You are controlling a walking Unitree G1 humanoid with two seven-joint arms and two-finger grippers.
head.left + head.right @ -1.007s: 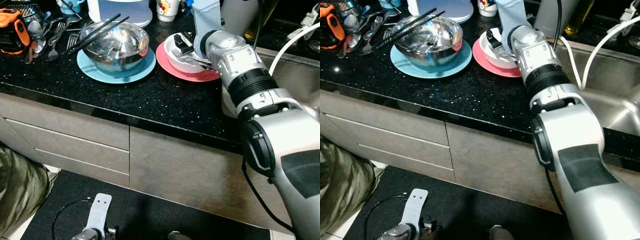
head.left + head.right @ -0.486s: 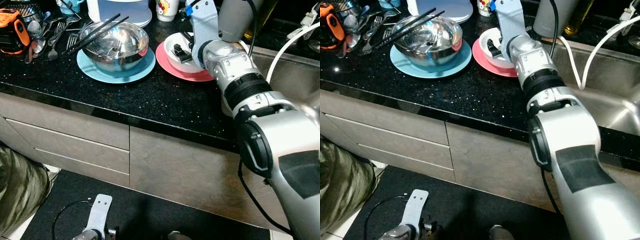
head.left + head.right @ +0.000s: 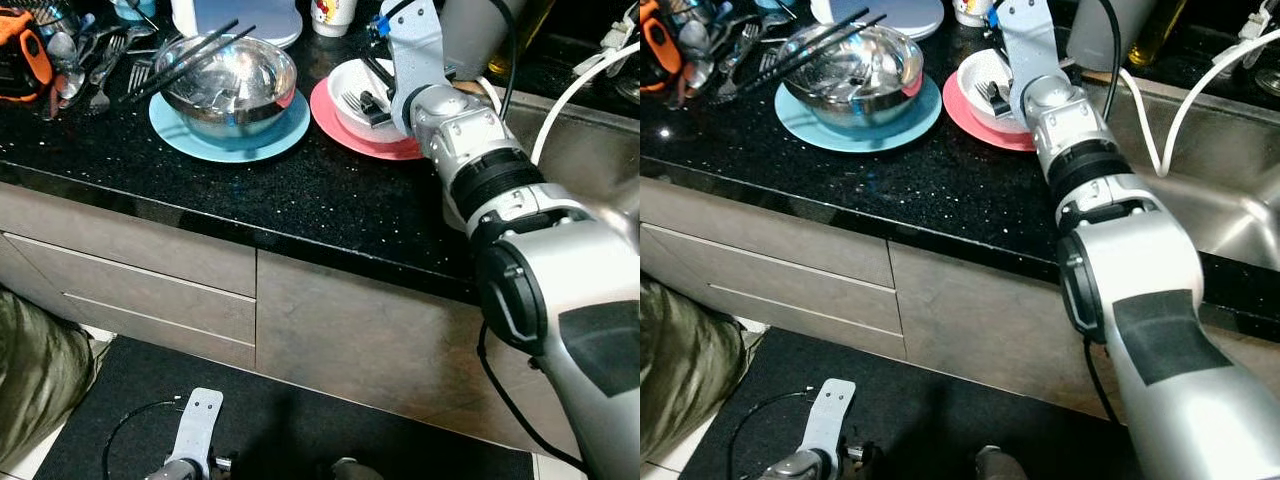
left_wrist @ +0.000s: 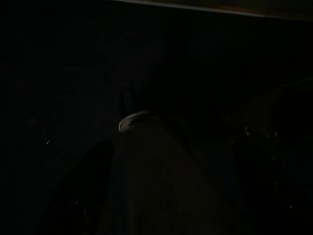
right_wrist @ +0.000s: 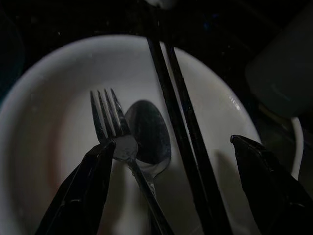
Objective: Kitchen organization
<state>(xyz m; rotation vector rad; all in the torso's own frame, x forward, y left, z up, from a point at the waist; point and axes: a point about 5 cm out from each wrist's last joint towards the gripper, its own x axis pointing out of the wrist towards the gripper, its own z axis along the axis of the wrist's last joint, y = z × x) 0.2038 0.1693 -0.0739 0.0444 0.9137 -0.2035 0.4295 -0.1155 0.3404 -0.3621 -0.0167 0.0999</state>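
The right gripper (image 5: 168, 188) hangs over the round white bowl (image 5: 54, 98) on the pink plate (image 3: 345, 128), fingers spread wide, holding nothing. A silver fork (image 5: 117, 142), spoon (image 5: 149, 132) and black chopsticks (image 5: 178, 117) lie inside. The left gripper's (image 3: 190, 455) fingers I cannot tell.

The black speckled worktop (image 3: 330, 190) carries a blue plate (image 3: 230, 135), a pink plate (image 3: 355, 135) beside it, and loose cutlery (image 3: 95, 75), seemingly forks and spoons.
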